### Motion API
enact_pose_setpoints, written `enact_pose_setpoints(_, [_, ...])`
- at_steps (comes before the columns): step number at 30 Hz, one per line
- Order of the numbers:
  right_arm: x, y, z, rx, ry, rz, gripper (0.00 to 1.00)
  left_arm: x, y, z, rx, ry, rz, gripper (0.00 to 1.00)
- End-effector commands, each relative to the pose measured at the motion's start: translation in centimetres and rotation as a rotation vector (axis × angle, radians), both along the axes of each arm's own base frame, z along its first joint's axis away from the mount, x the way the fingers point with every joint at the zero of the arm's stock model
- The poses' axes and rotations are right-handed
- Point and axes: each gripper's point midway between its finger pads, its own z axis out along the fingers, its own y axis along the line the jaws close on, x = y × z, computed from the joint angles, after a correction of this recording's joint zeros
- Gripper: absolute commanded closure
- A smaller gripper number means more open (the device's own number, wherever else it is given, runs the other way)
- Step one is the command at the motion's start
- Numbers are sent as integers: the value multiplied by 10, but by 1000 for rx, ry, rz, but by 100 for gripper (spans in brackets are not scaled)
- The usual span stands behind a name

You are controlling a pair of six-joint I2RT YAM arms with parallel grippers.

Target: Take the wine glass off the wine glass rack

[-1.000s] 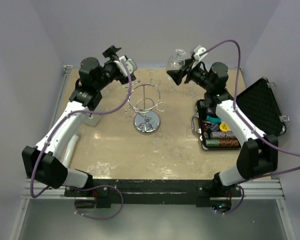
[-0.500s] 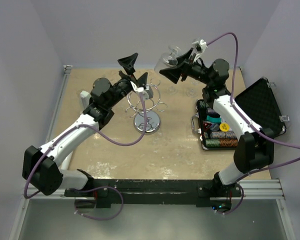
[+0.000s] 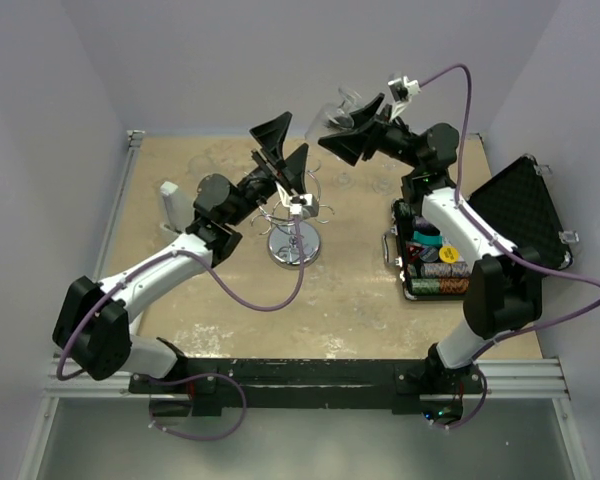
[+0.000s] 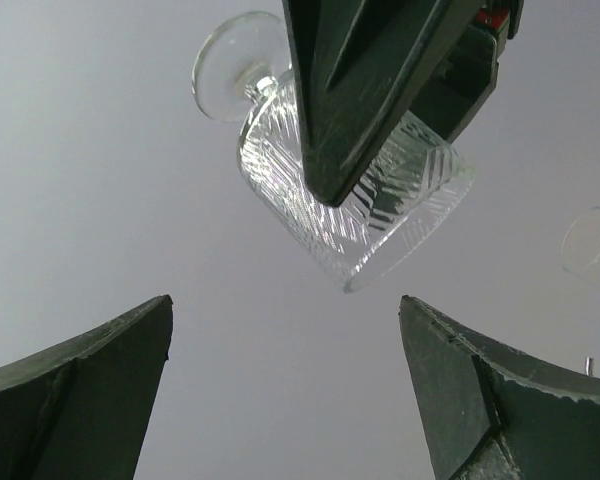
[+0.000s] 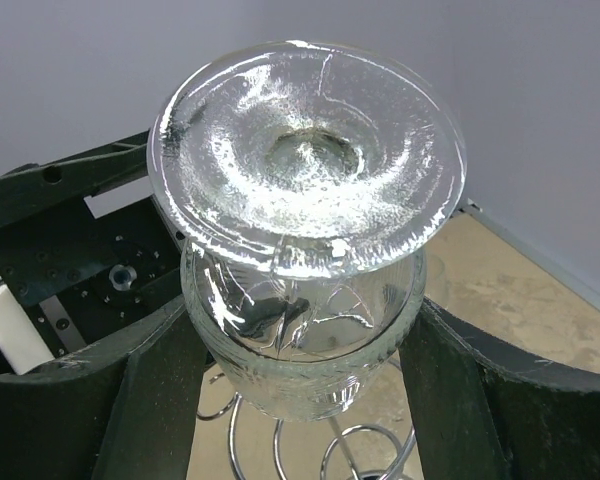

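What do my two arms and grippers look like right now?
The left arm and right arm have white link shells and black joints. The left gripper and right gripper each carry two black wedge-shaped fingers. A purple cable trails along each arm.

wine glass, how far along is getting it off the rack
Done: the wine glass is clear of the wine glass rack, up in the air above and behind it. In hand: the right claw is shut on its bowl, holding it tilted, while the open left claw points up at it. Left: it has not been set down or handed over.
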Motion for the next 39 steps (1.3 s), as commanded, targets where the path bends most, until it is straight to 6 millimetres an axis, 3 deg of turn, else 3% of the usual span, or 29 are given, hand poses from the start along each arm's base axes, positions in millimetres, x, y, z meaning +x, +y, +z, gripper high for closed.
enact_pose_setpoints(1, [-13,-2,27,39,-94,28,95,-14,-8,26,-53,-166,-10,0])
enact_pose_setpoints(13, [-13,2,19,38,-64,54,91,-11,-19,33,-147,-303,13,3])
enact_pose_setpoints(24, [-10,2,14,38,-42,54,91,-8,-16,37,-205,-384,54,26])
enact_pose_setpoints(32, [-2,-5,24,65,-64,17,92,-12,-12,28,-187,-362,62,25])
enact_pose_setpoints(39, [10,-4,9,64,1,8,91,-9,-11,28,-161,-339,79,54])
